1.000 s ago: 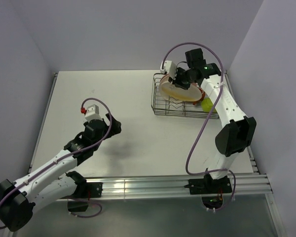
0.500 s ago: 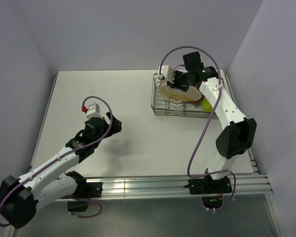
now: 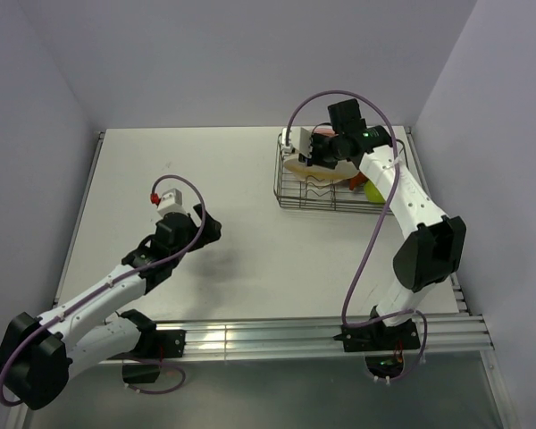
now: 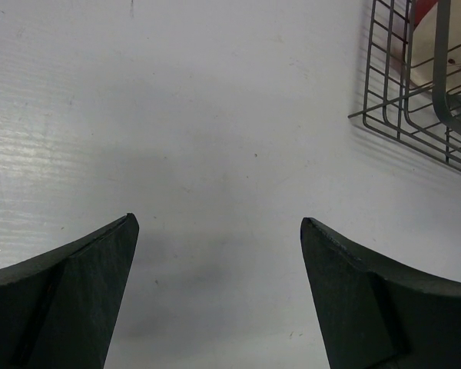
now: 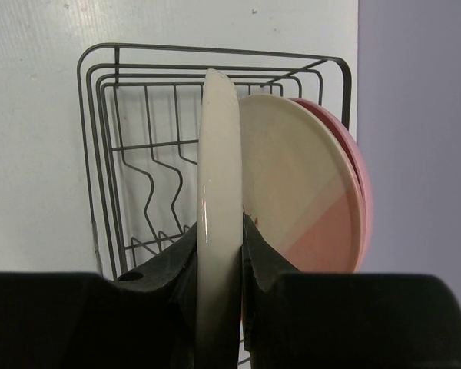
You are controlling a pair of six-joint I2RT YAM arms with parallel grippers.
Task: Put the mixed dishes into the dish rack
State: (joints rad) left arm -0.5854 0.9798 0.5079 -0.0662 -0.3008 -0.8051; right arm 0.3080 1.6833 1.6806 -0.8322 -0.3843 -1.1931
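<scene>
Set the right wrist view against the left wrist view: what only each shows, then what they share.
Right wrist only: the right gripper clamped on an edge-on cream plate, the pink-and-cream plate and plain pink plate beside it. Left wrist only: the open, empty left gripper. Both: the table and the dish rack, though the left wrist catches a corner with unidentifiable dish fragments.
</scene>
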